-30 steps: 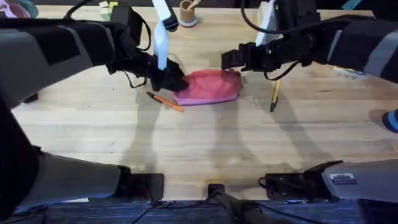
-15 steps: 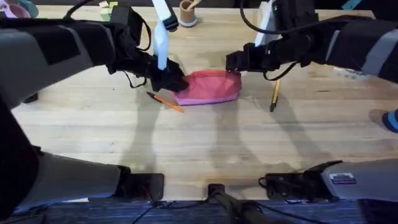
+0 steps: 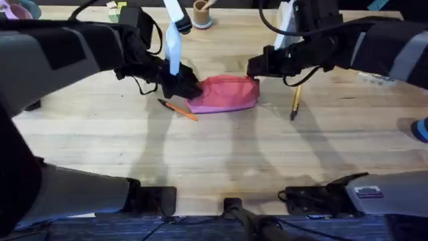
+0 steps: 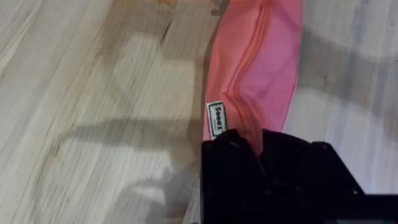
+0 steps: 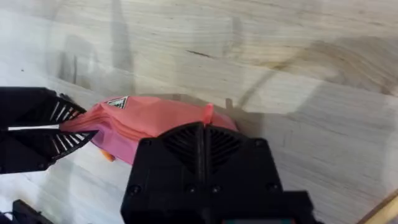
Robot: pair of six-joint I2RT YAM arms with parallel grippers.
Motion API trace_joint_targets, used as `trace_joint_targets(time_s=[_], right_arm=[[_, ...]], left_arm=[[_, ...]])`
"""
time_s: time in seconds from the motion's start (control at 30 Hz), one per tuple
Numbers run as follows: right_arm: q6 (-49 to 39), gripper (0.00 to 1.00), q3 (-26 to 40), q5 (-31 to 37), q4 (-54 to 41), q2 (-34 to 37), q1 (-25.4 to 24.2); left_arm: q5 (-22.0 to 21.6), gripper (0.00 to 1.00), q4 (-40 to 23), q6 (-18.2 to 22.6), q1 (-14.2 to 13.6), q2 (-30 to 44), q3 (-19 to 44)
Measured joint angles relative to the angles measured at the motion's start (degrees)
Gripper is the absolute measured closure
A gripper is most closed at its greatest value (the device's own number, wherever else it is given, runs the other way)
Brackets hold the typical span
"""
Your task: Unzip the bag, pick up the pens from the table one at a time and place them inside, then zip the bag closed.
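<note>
Two pens are seen lying on the tabletop (image 3: 214, 154), the orange pen (image 3: 178, 109) just in front of the bag's left end and the yellow pen (image 3: 295, 101) off to the right of the bag (image 3: 226, 94). The pink bag is pinched at its left end by the left pincer (image 3: 186, 88), closed on the fabric. At the bag's far right end, the right pincer (image 3: 256, 67) is clamped on the zipper tab (image 5: 207, 114).
</note>
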Motion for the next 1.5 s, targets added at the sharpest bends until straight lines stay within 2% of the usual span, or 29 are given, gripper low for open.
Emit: trace_joint_targets(time_s=[0.23, 0.53, 0.87, 1.5], right_arm=[[0.2, 0.968, 0.2, -0.4, 0.1, 0.0, 0.0], [0.2, 0.968, 3.7, -0.4, -0.9, 0.0, 0.3], [0.2, 0.968, 3.9, -0.6, -0.8, 0.0, 5.3], [-0.6, 0.968, 8.2, -0.6, -0.8, 0.0, 5.3]], left_arm=[[0.0, 0.958, 0.0, 0.0, 0.0, 0.0, 0.0], [0.0, 0.958, 0.0, 0.0, 0.0, 0.0, 0.0], [0.0, 0.958, 0.0, 0.0, 0.0, 0.0, 0.0], [0.0, 0.958, -0.1, 0.0, 0.0, 0.0, 0.0]])
